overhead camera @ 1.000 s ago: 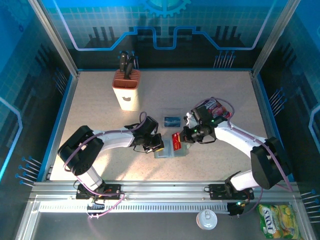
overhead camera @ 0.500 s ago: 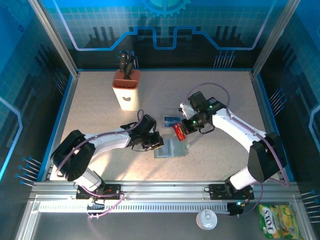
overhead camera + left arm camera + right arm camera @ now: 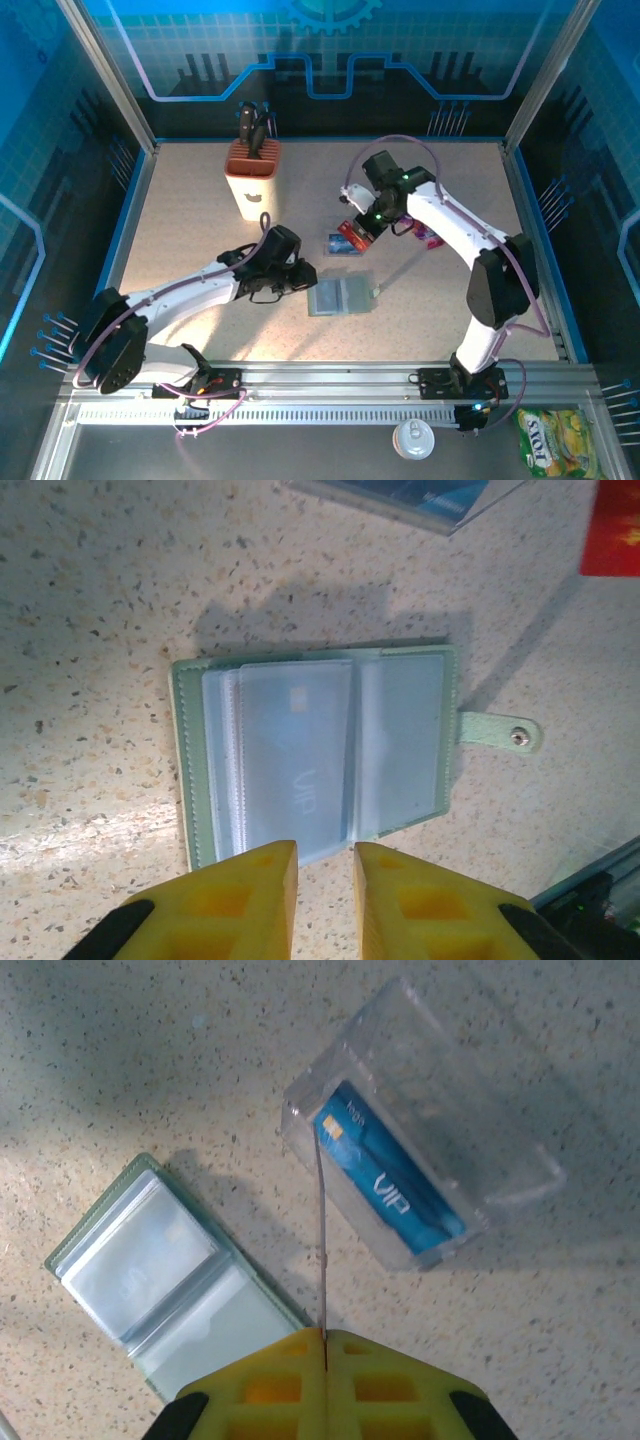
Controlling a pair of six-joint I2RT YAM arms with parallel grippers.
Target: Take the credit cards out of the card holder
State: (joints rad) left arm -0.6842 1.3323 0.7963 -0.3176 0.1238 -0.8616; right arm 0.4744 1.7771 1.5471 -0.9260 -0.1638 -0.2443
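On the speckled table (image 3: 190, 240), near the middle, the card holder (image 3: 340, 297) lies spread open and flat with its two panels side by side. In the left wrist view its clear sleeves face up, a pale card (image 3: 300, 760) sits inside one of them, and a small snap tab (image 3: 500, 732) sticks out from one edge.

The left gripper (image 3: 303, 278) hovers just beside the holder's left edge. Its yellow fingers (image 3: 250, 890) are a little apart with nothing between them, and they are poised at the holder's near edge.

Just behind the holder stands a clear box (image 3: 343, 243) with a blue card (image 3: 395, 1175) lying in it. The right gripper (image 3: 357, 228) is pressed together on a red card (image 3: 351, 234) and holds it over the box. In the right wrist view that card appears edge-on as a thin line rising from the closed fingers (image 3: 270, 1380). It does not touch the box.

A tan knife block (image 3: 252, 182) stands well apart at the back left. A purple packet (image 3: 426, 234) lies under the right arm.
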